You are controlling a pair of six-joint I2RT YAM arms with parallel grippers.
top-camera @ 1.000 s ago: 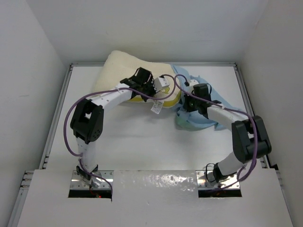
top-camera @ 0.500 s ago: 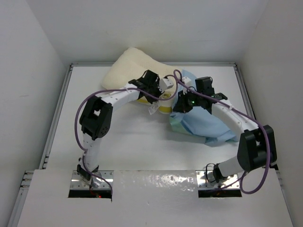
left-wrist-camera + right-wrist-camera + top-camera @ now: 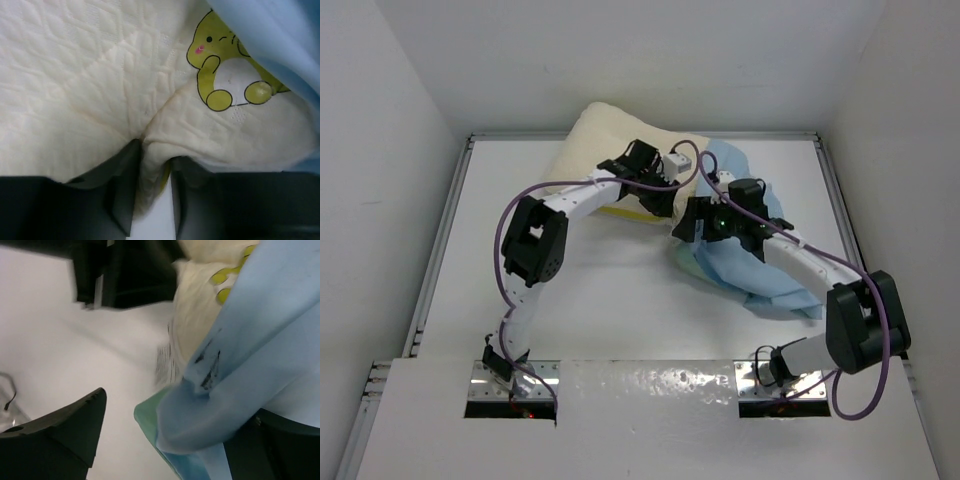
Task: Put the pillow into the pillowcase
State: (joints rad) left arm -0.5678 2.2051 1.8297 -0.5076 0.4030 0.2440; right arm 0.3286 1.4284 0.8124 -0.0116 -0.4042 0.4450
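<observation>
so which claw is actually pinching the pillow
The left claw: it is shut on a fold of the cream pillow. The right claw stands wide open at the light blue pillowcase, gripping nothing.

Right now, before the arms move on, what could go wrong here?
1. The right gripper stands open, not gripping the pillowcase, so the loose cloth may slide off the pillow.
2. The left gripper pinches only a thin fold at the pillow's edge; that fold may slip out if it pushes.
</observation>
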